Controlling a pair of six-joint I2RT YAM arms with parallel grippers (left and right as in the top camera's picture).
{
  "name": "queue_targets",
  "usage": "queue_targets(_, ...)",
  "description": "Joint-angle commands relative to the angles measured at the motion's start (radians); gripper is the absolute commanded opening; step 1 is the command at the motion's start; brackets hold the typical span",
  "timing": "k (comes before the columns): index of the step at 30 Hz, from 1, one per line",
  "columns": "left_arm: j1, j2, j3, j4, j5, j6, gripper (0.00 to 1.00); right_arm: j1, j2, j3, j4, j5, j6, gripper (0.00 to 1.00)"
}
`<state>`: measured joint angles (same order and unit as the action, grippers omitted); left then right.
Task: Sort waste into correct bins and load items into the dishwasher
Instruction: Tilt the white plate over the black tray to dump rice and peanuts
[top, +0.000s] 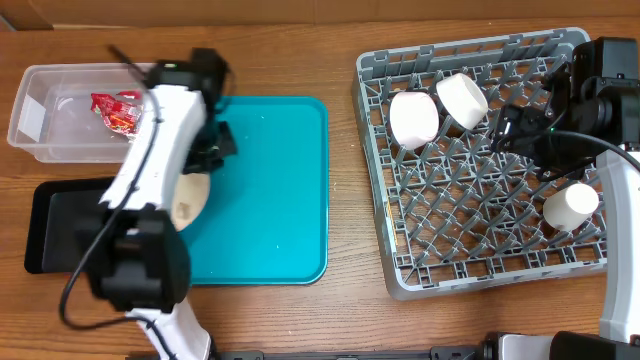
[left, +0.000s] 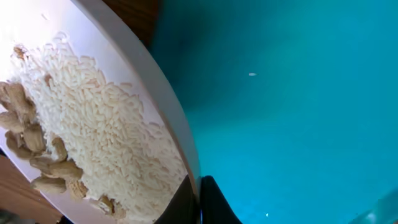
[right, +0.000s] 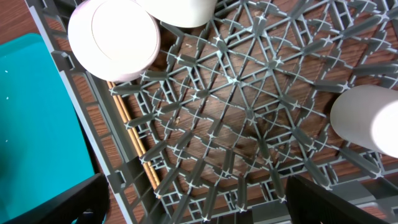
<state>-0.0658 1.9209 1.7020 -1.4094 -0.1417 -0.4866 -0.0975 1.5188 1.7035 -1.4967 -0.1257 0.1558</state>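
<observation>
Our left end effector (left: 198, 200) was clamped on the plate (left: 158, 99) rim. The black tray (top: 60, 228) lay just left of the plate, nearest that arm.

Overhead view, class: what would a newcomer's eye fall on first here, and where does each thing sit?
The bright teal tray lies left of centre. Right of it, the grey dish rack holds two white bowls near its upper left and a small cup near its right edge. The left wrist view shows a white plate of rice and peanuts, pinched at its rim by the left hand, above the teal tray.
</observation>
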Motion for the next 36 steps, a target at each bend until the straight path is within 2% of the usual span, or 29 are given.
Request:
queue_targets(1, 0.087, -0.074, 0.024, 0.006, 0.074, 0.100, 0.04, 0.000, 0.000, 0.003, -0.002, 0.005, -0.008, 0.93)
queue_targets(7, 0.244, -0.079, 0.024, 0.013, 0.144, 0.179, 0.04, 0.001, 0.000, 0.003, -0.014, 0.019, -0.007, 0.93)
queue_targets(10, 0.305, -0.079, 0.024, 0.028, 0.273, 0.270, 0.04, 0.001, 0.000, 0.003, -0.017, 0.020, -0.007, 0.93)
queue_targets(17, 0.463, -0.079, 0.024, 0.042, 0.506, 0.398, 0.04, 0.001, 0.000, 0.003, -0.017, 0.020, -0.008, 0.93)
queue_targets(23, 0.566, -0.079, 0.024, 0.026, 0.651, 0.487, 0.04, 0.000, 0.000, 0.003, -0.018, 0.020, -0.008, 0.93)
queue_targets(27, 0.596, -0.079, 0.024, 0.014, 0.703, 0.526, 0.04, 0.000, 0.000, 0.003, -0.018, 0.020, -0.008, 0.93)
queue_targets(34, 0.629, -0.079, 0.022, -0.033, 0.899, 0.697, 0.04, 0.001, 0.000, 0.003, -0.018, 0.020, -0.008, 0.93)
queue_targets(36, 0.637, -0.079, 0.021, -0.035, 0.902, 0.697, 0.04, 0.001, 0.000, 0.003, -0.017, 0.020, -0.008, 0.93)
